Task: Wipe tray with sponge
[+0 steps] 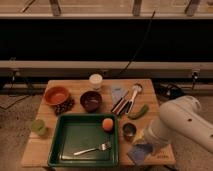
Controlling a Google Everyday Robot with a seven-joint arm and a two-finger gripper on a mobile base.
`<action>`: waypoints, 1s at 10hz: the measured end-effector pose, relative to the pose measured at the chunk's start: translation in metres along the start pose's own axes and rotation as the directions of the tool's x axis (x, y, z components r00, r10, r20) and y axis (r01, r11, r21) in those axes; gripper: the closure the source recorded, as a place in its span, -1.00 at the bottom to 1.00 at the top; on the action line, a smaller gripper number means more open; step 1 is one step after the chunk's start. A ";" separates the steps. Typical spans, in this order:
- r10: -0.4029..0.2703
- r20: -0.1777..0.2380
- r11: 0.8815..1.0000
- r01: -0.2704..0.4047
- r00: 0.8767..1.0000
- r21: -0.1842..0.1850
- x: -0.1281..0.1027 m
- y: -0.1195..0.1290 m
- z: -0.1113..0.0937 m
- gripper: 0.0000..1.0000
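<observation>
Judging by looks, we expect the sponge (138, 152) to be light, soft and squashy, best pinched across its short sides. It lies on the wooden worktop (31, 152) just right of the tray (75, 134), beneath the gripper (146, 145), whose state we cannot tell. A fork (92, 148) and a round orange item (107, 124) lie in the tray, leaving plenty of wiping room.

White hand (149, 142) at blue-grey sponge (139, 153) beside dark green tray (75, 134).
</observation>
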 end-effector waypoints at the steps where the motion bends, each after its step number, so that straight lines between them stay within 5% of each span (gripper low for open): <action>1: -0.037 0.000 0.999 0.037 0.999 -0.004 -0.014 -0.022 0.002 1.00; 6: -0.222 -0.009 0.975 0.222 0.975 -0.024 -0.065 -0.135 0.026 1.00; 10: -0.320 -0.006 0.947 0.319 0.947 -0.046 -0.068 -0.206 0.054 1.00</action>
